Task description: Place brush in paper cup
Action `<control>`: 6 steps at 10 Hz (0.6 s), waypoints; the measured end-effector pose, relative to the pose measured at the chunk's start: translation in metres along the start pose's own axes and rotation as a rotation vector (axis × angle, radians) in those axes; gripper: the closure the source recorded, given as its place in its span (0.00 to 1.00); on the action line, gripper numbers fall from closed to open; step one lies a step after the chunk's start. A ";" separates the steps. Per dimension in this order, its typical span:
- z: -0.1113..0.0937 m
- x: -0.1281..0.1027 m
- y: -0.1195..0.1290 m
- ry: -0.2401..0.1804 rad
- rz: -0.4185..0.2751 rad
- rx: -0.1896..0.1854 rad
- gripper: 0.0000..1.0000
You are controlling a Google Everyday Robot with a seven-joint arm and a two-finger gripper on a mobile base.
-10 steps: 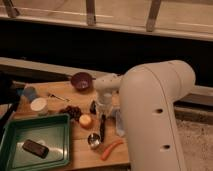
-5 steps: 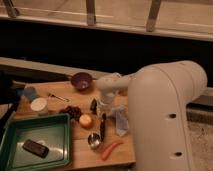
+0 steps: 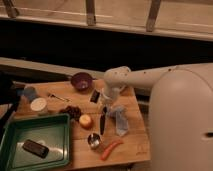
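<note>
- Since the earlier frame, your arm's broad white shell has drawn off to the right, uncovering more of the wooden table on its right side. The things on it lie as they did.
- Your gripper hangs over the middle of the table with its fingers pressed fully together, pinching the top end of the brush.
- The brush is a thin, straight, black stick running from the fingers toward the near edge. You cannot tell whether its lower end is clear of the wood.
- The paper cup is short, round and pale, standing upright near the left edge, well apart from the brush.
- A crumpled blue cloth lies just right of the brush, and a round orange fruit just left of it.
- A shiny metal cup and a tapered orange carrot sit by the near edge.
- A smooth purple bowl stands at the far edge.
</note>
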 end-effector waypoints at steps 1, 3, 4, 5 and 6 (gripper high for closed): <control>-0.015 -0.010 0.007 -0.028 -0.019 -0.016 1.00; -0.039 -0.039 0.034 -0.078 -0.085 -0.049 1.00; -0.041 -0.047 0.046 -0.087 -0.113 -0.057 1.00; -0.042 -0.059 0.064 -0.097 -0.155 -0.071 1.00; -0.041 -0.070 0.088 -0.101 -0.208 -0.093 1.00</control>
